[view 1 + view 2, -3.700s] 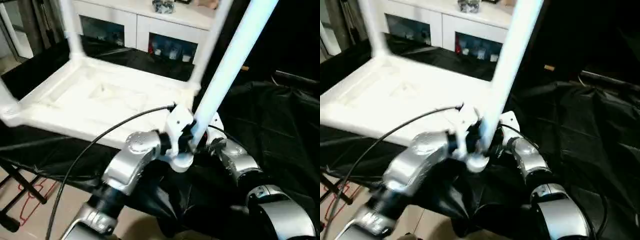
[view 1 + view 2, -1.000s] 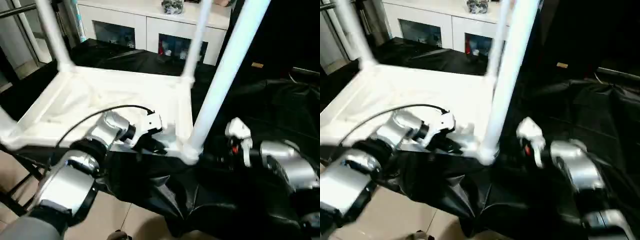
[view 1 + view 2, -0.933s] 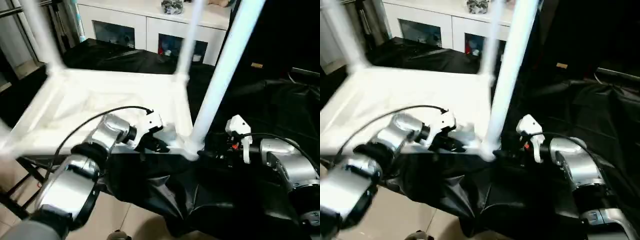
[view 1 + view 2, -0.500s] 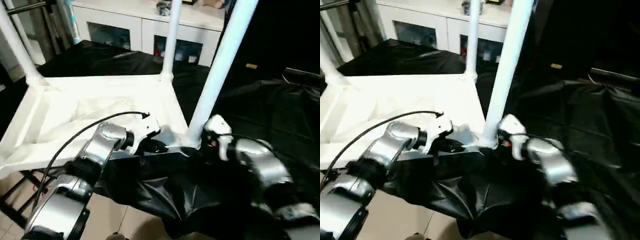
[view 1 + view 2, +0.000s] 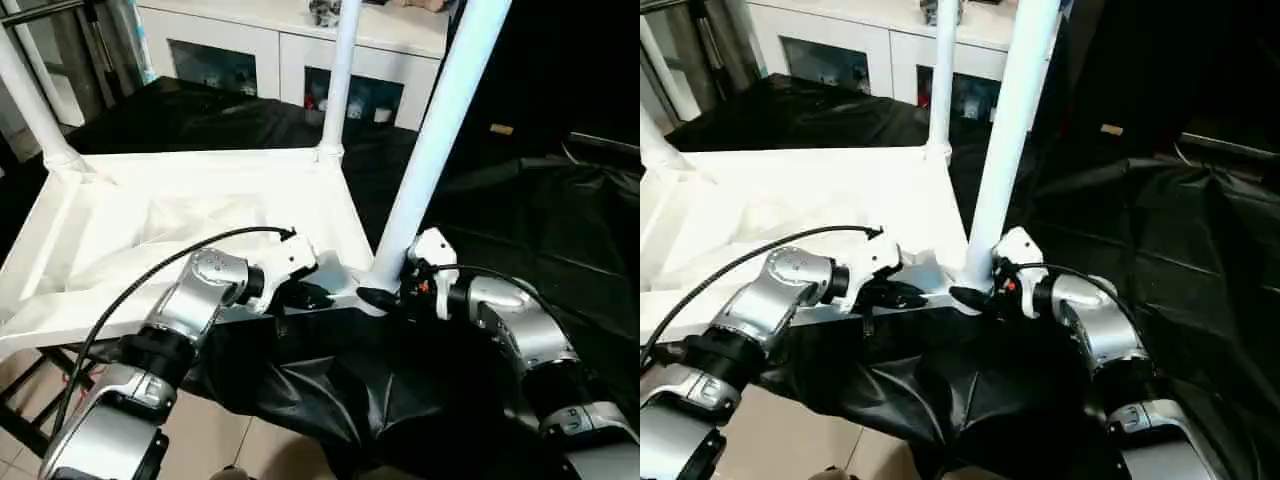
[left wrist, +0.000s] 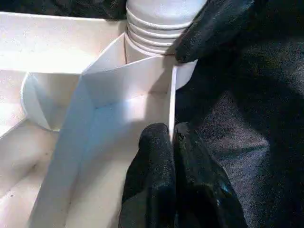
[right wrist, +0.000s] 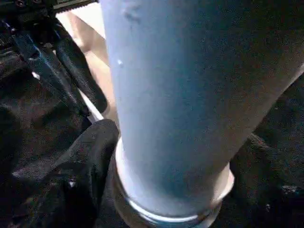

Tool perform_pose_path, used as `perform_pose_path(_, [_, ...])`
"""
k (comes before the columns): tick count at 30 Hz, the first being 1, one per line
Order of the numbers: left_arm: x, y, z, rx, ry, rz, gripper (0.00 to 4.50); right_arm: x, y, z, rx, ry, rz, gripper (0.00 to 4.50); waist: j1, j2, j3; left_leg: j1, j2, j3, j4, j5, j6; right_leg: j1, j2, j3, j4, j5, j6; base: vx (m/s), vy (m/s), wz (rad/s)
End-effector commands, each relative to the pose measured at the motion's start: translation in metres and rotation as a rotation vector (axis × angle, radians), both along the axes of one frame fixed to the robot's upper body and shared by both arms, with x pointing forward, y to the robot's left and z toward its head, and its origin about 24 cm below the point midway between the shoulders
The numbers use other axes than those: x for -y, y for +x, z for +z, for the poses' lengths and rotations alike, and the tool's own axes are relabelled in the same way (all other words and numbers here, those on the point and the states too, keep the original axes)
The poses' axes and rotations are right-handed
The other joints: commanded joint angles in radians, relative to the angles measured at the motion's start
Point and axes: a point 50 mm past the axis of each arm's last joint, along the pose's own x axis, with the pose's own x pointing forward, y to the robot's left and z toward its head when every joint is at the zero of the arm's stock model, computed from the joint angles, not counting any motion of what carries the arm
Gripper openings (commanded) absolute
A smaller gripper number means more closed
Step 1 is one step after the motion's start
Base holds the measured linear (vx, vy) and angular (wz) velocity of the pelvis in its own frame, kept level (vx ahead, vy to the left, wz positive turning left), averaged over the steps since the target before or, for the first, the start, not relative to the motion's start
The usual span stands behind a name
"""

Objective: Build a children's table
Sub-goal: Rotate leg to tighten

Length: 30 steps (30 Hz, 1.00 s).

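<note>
Lying upside down on black sheeting [image 5: 520, 230], the white tabletop [image 5: 190, 215] shows its ribbed underside upward. Legs rise from its corner sockets: a near leg [image 5: 430, 140] at the corner closest to the robot's right arm, a far leg [image 5: 338, 75] at the corner behind it, and a third leg [image 5: 30, 100] at the far left corner.

Left pincer [image 6: 172, 142]: both black fingers pressed close together, nipping the thin upright rim wall of the tabletop between them, just beside the near corner socket [image 6: 159, 28]. Head views put it on the tabletop's near edge, left of the near leg, with a black cable [image 5: 150, 275] looping over the silver forearm.

Right pincer [image 5: 385, 297]: at the base of the near leg, against the socket. One black finger [image 7: 71, 190] shows curving beside the leg's collar in the right wrist view; the second finger is hidden, so I cannot tell whether the pincer is closed on the leg or merely set against it. A black fingertip [image 6: 209, 28] also shows touching the ribbed socket in the left wrist view.

Near leg stands upright in its socket, leaning slightly toward the upper right in the head views.

Background: white cabinet [image 5: 290, 60] with glass doors behind the tabletop. Tiled floor [image 5: 215, 440] visible below the near edge of the sheeting. Folding black stand legs [image 5: 30, 385] under the tabletop's left side.
</note>
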Motion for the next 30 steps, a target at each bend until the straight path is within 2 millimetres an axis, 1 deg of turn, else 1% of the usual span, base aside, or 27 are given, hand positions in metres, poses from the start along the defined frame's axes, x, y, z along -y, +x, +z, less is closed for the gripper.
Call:
perform_pose_path(1, [-0.002, -0.012, -0.022, -0.104, -0.01, 0.03, 0.0, -0.001, 0.002, 0.003, 0.007, 0.018, -0.003, 3.1, 0.008, -0.011, -0.063, 0.005, 0.022, 0.0, -0.059, -0.18, 0.055, 0.054, -0.064, 0.04, -0.069, -0.155, -0.221, 0.0, 0.0, 0.0])
perform_pose_path(3, [-0.003, -0.011, -0.022, -0.096, -0.017, 0.047, 0.0, -0.002, 0.003, 0.0, -0.005, 0.027, -0.028, 2.84, 0.006, -0.009, -0.063, 0.005, 0.022, 0.0, -0.059, -0.18, 0.054, 0.053, -0.063, 0.041, -0.069, -0.153, -0.221, 0.0, 0.0, 0.0])
perform_pose_path(5, [-0.004, -0.011, -0.022, -0.092, -0.02, 0.056, 0.0, -0.003, 0.003, -0.002, -0.009, 0.029, -0.041, 2.81, 0.003, -0.01, -0.061, 0.006, 0.022, 0.0, -0.06, -0.193, 0.05, 0.053, -0.063, 0.04, -0.071, -0.171, -0.217, 0.0, 0.0, 0.0])
perform_pose_path(7, [-0.003, -0.008, -0.022, -0.078, -0.029, 0.108, 0.0, -0.004, 0.005, -0.007, -0.021, 0.03, -0.114, 2.77, 0.001, -0.009, -0.061, 0.006, 0.023, -0.001, -0.062, -0.201, 0.045, 0.052, -0.064, 0.041, -0.072, -0.186, -0.215, 0.0, 0.0, 0.0])
perform_pose_path(8, [-0.003, -0.005, -0.021, -0.07, -0.033, 0.142, 0.0, -0.005, 0.007, -0.012, -0.029, 0.021, -0.169, 2.75, -0.003, -0.01, -0.057, 0.007, 0.021, -0.001, -0.065, -0.232, 0.029, 0.049, -0.064, 0.039, -0.08, -0.256, -0.199, 0.0, 0.0, 0.0])
perform_pose_path(9, [-0.002, -0.004, -0.021, -0.066, -0.034, 0.16, 0.0, -0.005, 0.008, -0.014, -0.036, 0.014, -0.201, 2.74, -0.004, -0.011, -0.056, 0.008, 0.021, -0.003, -0.067, -0.251, 0.018, 0.048, -0.066, 0.039, -0.084, -0.307, -0.185, 0.0, 0.0, 0.0])
perform_pose_path(10, [-0.001, -0.001, -0.021, -0.053, -0.031, 0.192, 0.0, -0.008, 0.01, -0.019, -0.038, 0.004, -0.25, 2.74, -0.005, -0.01, -0.055, 0.008, 0.021, -0.003, -0.068, -0.257, 0.014, 0.048, -0.067, 0.039, -0.086, -0.325, -0.179, 0.0, 0.0, 0.0])
perform_pose_path(11, [0.002, 0.003, -0.021, -0.04, -0.029, 0.225, 0.0, -0.012, 0.011, -0.024, -0.049, -0.007, -0.309, 2.74, -0.006, -0.01, -0.054, 0.008, 0.02, -0.004, -0.069, -0.263, 0.006, 0.045, -0.067, 0.04, -0.089, -0.354, -0.166, 0.0, 0.0, 0.0])
perform_pose_path(12, [0.006, 0.006, -0.021, -0.026, -0.024, 0.26, 0.0, -0.017, 0.011, -0.028, -0.059, -0.015, -0.359, 2.74, -0.007, -0.009, -0.053, 0.01, 0.02, -0.004, -0.069, -0.271, 0.001, 0.043, -0.067, 0.04, -0.091, -0.369, -0.163, 0.0, 0.0, 0.0])
perform_pose_path(13, [0.015, 0.013, -0.02, 0.001, -0.023, 0.325, 0.0, -0.026, 0.014, -0.035, -0.084, -0.033, -0.466, 2.74, -0.007, -0.008, -0.052, 0.016, 0.019, -0.006, -0.071, -0.291, -0.014, 0.039, -0.067, 0.041, -0.097, -0.403, -0.146, 0.0, 0.0, 0.0])
perform_pose_path(14, [0.022, 0.016, -0.019, 0.015, -0.026, 0.348, 0.0, -0.032, 0.015, -0.039, -0.101, -0.044, -0.515, 2.74, -0.008, -0.008, -0.051, 0.019, 0.019, -0.006, -0.072, -0.304, -0.018, 0.036, -0.065, 0.041, -0.098, -0.412, -0.144, 0.0, 0.0, 0.0])
perform_pose_path(15, [0.022, 0.016, -0.019, 0.015, -0.026, 0.348, 0.0, -0.032, 0.015, -0.039, -0.101, -0.044, -0.515, 2.74, -0.008, -0.007, -0.051, 0.025, 0.017, -0.007, -0.073, -0.33, -0.022, 0.033, -0.065, 0.041, -0.101, -0.435, -0.138, 0.0, 0.0, 0.0])
perform_pose_path(16, [0.029, 0.019, -0.017, 0.032, -0.03, 0.37, 0.0, -0.039, 0.015, -0.04, -0.115, -0.044, -0.535, 2.74, -0.006, -0.006, -0.052, 0.026, 0.018, -0.008, -0.073, -0.337, -0.021, 0.035, -0.066, 0.04, -0.102, -0.44, -0.135, 0.0, 0.0, 0.0])
perform_pose_path(17, [0.038, 0.02, -0.016, 0.043, -0.038, 0.377, 0.0, -0.048, 0.015, -0.041, -0.126, -0.035, -0.528, 2.74, -0.006, -0.007, -0.05, 0.025, 0.018, -0.008, -0.074, -0.354, -0.019, 0.033, -0.065, 0.04, -0.105, -0.451, -0.128, 0.0, 0.0, 0.0])
perform_pose_path(18, [0.047, 0.019, -0.016, 0.045, -0.052, 0.358, 0.0, -0.058, 0.013, -0.039, -0.132, -0.009, -0.482, 3.09, -0.003, -0.005, -0.05, 0.031, 0.017, -0.008, -0.073, -0.375, -0.015, 0.029, -0.065, 0.04, -0.111, -0.473, -0.118, 0.0, 0.0, 0.0])
perform_pose_path(19, [0.047, 0.019, -0.016, 0.045, -0.052, 0.358, 0.0, -0.058, 0.013, -0.039, -0.132, -0.009, -0.482, 3.29, 0.0, -0.006, -0.051, 0.033, 0.017, -0.008, -0.073, -0.377, -0.013, 0.029, -0.066, 0.04, -0.112, -0.471, -0.116, 0.0, 0.0, 0.0])
perform_pose_path(20, [0.055, 0.017, -0.015, 0.042, -0.07, 0.332, 0.0, -0.064, 0.012, -0.037, -0.114, -0.007, -0.442, 3.43, 0.0, -0.003, -0.051, 0.029, 0.018, -0.008, -0.074, -0.375, -0.008, 0.031, -0.067, 0.042, -0.112, -0.453, -0.119, 0.0, 0.0, 0.0])
perform_pose_path(21, [0.057, 0.015, -0.016, 0.039, -0.072, 0.315, 0.0, -0.064, 0.012, -0.037, -0.115, -0.001, -0.432, 3.46, 0.0, -0.001, -0.051, 0.024, 0.019, -0.01, -0.078, -0.371, -0.007, 0.035, -0.065, 0.041, -0.109, -0.433, -0.12, 0.0, 0.0, 0.0])
perform_pose_path(22, [0.058, 0.015, -0.016, 0.037, -0.073, 0.303, 0.0, -0.064, 0.012, -0.037, -0.118, 0.004, -0.427, 3.54, 0.0, -0.003, -0.052, 0.024, 0.019, -0.01, -0.078, -0.371, -0.005, 0.036, -0.064, 0.041, -0.108, -0.424, -0.121, 0.0, 0.0, 0.0])
perform_pose_path(23, [0.058, 0.013, -0.016, 0.035, -0.074, 0.287, 0.0, -0.063, 0.012, -0.036, -0.119, 0.008, -0.423, 3.54, 0.0, -0.001, -0.054, 0.024, 0.019, -0.01, -0.078, -0.367, -0.002, 0.036, -0.066, 0.041, -0.106, -0.412, -0.126, 0.0, 0.0, 0.0])
perform_pose_path(25, [0.056, 0.012, -0.016, 0.034, -0.076, 0.25, 0.0, -0.058, 0.015, -0.033, -0.093, 0.0, -0.423, 3.81, -0.001, -0.001, -0.054, 0.023, 0.019, -0.009, -0.078, -0.365, 0.0, 0.036, -0.066, 0.041, -0.105, -0.404, -0.131, 0.0, 0.0, 0.0])
perform_pose_path(26, [0.053, 0.011, -0.016, 0.038, -0.079, 0.226, 0.0, -0.054, 0.016, -0.031, -0.071, -0.006, -0.414, 3.88, -0.001, 0.001, -0.054, 0.021, 0.018, -0.009, -0.078, -0.367, 0.001, 0.037, -0.066, 0.041, -0.106, -0.409, -0.13, 0.0, 0.0, 0.0])
perform_pose_path(27, [0.048, 0.01, -0.016, 0.034, -0.078, 0.203, 0.0, -0.05, 0.018, -0.027, -0.052, 0.002, -0.389, 3.88, 0.0, -0.001, -0.054, 0.02, 0.018, -0.01, -0.078, -0.365, 0.003, 0.038, -0.067, 0.041, -0.108, -0.415, -0.127, 0.0, 0.0, 0.0])
perform_pose_path(28, [0.044, 0.008, -0.016, 0.035, -0.079, 0.177, 0.0, -0.046, 0.018, -0.024, -0.04, 0.015, -0.355, 3.92, 0.002, 0.0, -0.056, 0.02, 0.019, -0.01, -0.078, -0.362, 0.008, 0.04, -0.069, 0.041, -0.108, -0.411, -0.127, 0.0, 0.0, 0.0])
perform_pose_path(29, [0.041, 0.007, -0.016, 0.035, -0.083, 0.156, 0.0, -0.044, 0.018, -0.021, -0.031, 0.023, -0.327, 3.92, 0.002, -0.001, -0.057, 0.016, 0.02, -0.01, -0.078, -0.342, 0.013, 0.044, -0.069, 0.041, -0.103, -0.381, -0.133, 0.0, 0.0, 0.0])
perform_pose_path(30, [0.037, 0.006, -0.016, 0.025, -0.084, 0.137, 0.0, -0.041, 0.017, -0.017, -0.016, 0.039, -0.273, 3.92, 0.001, -0.001, -0.057, 0.014, 0.021, -0.009, -0.078, -0.334, 0.015, 0.044, -0.068, 0.042, -0.102, -0.365, -0.137, 0.0, 0.0, 0.0])
